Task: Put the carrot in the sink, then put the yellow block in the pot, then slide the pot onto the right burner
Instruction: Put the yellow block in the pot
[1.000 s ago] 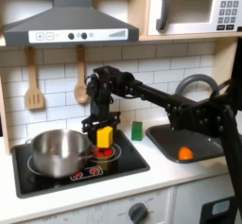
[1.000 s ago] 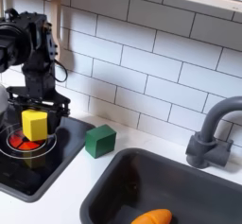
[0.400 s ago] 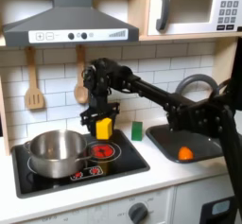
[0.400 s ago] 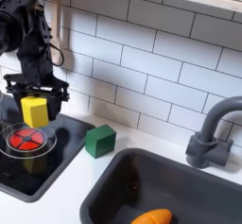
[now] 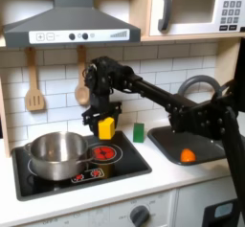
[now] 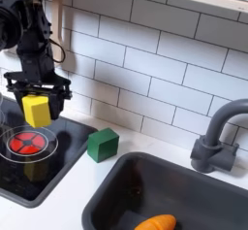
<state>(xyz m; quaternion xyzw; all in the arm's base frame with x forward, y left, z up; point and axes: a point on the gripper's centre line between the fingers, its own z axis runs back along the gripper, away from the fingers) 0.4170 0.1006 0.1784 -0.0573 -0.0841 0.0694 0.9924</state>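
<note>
The sink (image 5: 189, 147) is sitting in the worktop (image 6: 77, 197) at the first exterior view's right, with the carrot (image 6: 156, 222) lying inside it. The pot (image 5: 57, 152) is resting on the left burner. Above the right burner (image 6: 27, 144), the claw (image 6: 37, 96) is hanging clamped on the yellow block (image 6: 37, 111), clear of the cooktop. A green block (image 6: 103, 144) is standing between cooktop and sink.

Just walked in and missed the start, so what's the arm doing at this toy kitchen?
The gripper holds the yellow block in the air above the red burner beside the pot. The carrot already lies in the sink. The pot looks empty and sits on the left side of the cooktop in the first exterior view. A green block stands on the counter.
</note>
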